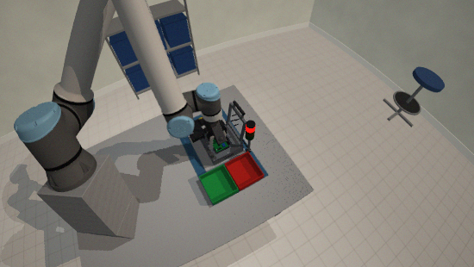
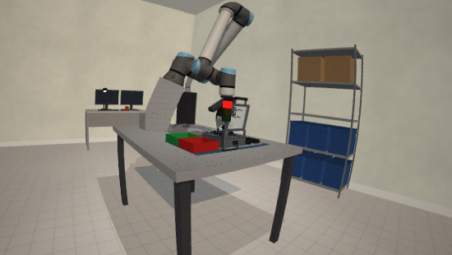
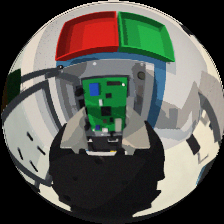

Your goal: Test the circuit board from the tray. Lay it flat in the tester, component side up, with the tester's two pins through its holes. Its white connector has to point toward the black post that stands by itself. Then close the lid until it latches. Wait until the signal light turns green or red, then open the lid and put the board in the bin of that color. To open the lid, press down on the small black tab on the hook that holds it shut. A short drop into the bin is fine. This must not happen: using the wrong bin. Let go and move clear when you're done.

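Against the wall, blue bins and brown boxes are being held by a shelf; two monitors are being supported by a desk; a blue-topped stool is being seen well apart.

The bins look like smooth plastic.
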Controlling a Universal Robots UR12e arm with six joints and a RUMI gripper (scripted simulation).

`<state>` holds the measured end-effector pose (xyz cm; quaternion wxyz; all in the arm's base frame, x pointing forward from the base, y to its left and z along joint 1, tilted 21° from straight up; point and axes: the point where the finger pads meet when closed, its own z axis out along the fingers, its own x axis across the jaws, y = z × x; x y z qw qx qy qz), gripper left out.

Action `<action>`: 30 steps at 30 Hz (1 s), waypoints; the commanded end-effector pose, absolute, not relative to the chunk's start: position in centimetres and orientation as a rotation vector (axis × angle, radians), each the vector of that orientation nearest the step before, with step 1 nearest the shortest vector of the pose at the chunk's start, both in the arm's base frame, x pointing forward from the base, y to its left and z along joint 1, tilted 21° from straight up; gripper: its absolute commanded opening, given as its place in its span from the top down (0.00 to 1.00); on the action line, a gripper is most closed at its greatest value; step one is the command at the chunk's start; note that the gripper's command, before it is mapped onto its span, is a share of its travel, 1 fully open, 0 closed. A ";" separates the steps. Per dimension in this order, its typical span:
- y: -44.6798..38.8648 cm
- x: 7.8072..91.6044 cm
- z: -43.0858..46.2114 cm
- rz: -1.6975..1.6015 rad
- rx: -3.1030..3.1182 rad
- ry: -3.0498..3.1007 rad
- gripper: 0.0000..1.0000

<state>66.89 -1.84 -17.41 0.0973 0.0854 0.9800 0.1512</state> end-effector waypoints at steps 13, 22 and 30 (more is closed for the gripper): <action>-1.9 66.9 -17.4 0.447 0.253 2.901 0.61; -1.9 66.9 -17.2 0.447 0.253 2.901 0.61; -2.0 66.8 -17.0 0.447 0.253 2.901 0.61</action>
